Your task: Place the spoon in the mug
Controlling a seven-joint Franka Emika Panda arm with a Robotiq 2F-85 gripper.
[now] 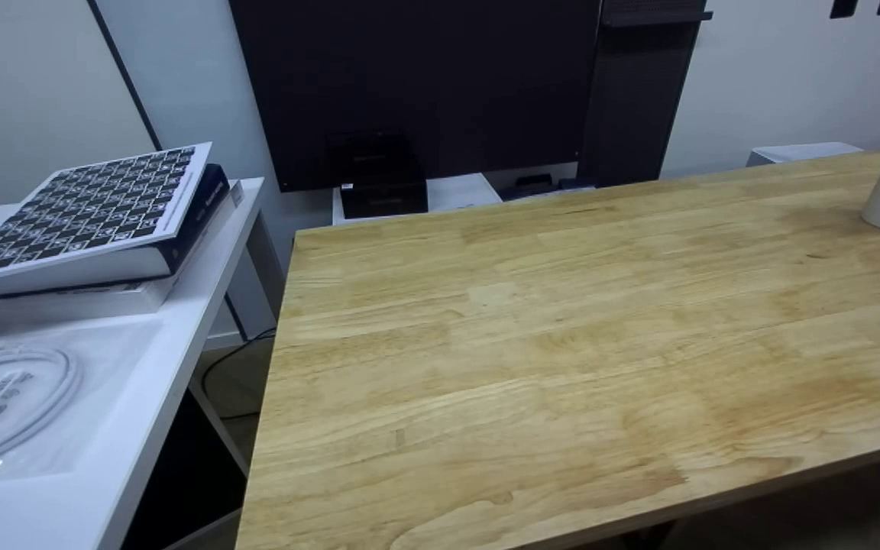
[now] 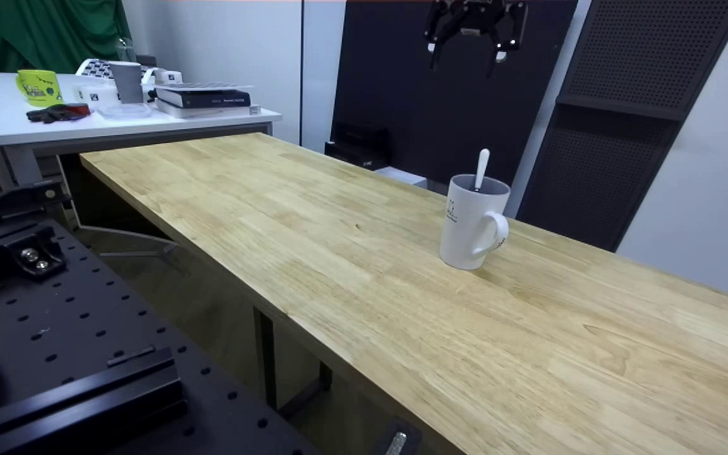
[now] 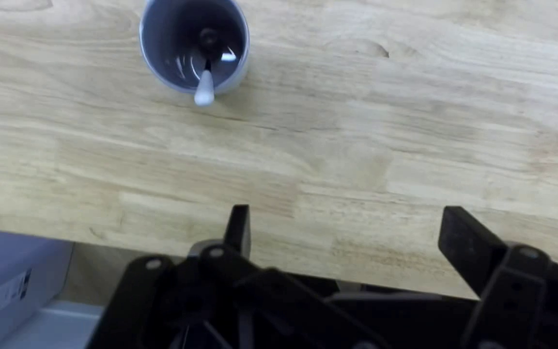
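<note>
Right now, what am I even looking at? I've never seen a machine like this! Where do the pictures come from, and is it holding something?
The machine is a robot arm. The part you can see clearly is its black gripper, a bit like a hand with two fingers.

Two pictures come from cameras outside the robot, looking from different places. The third comes from a camera on its wrist, so it looks down past the fingers.

On the wooden table stands a pale mug. A spoon is in it, with its white end sticking up above the rim.

The fingers are spread apart with nothing between them, so the robot isn't holding anything.
</note>
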